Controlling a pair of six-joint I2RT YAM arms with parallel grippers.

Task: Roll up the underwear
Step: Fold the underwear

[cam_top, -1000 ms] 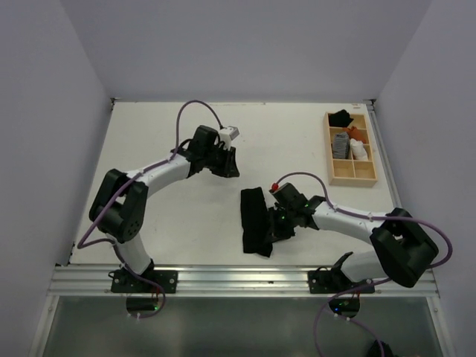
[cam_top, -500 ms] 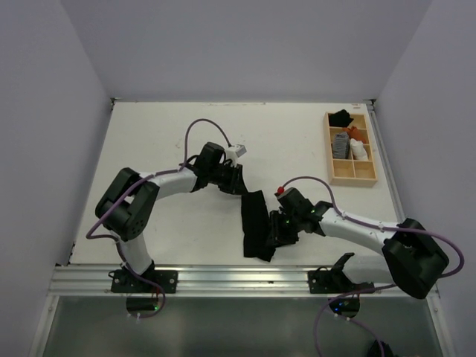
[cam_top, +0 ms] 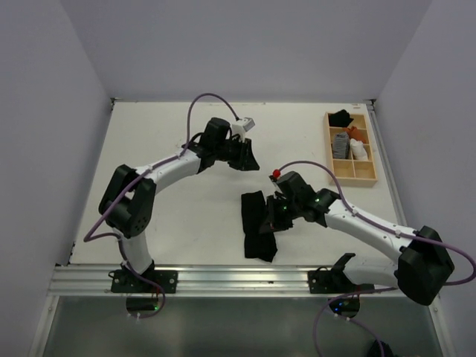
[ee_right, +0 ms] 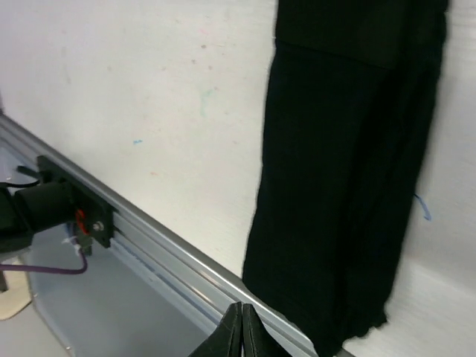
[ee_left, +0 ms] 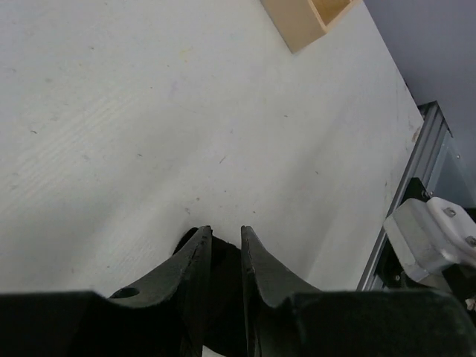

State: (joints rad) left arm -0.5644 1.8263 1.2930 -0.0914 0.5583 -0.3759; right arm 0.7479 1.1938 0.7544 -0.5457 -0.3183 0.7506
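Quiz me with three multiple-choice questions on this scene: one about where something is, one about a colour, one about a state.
1. Where does the wooden tray sit? A near left; B centre; C far right.
2. What colour is the underwear? A black; B white; C red.
3. How does the right gripper stand? A wide open; B shut; C clamped on the tray.
Answers: C, it lies by the far right edge; A, a black strip lying flat; B, the wrist view shows its tips touching.

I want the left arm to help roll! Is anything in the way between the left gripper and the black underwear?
Nothing visible is. Only bare table lies between the left gripper and the underwear. The right gripper, shut, is by the underwear's right edge, not between them.
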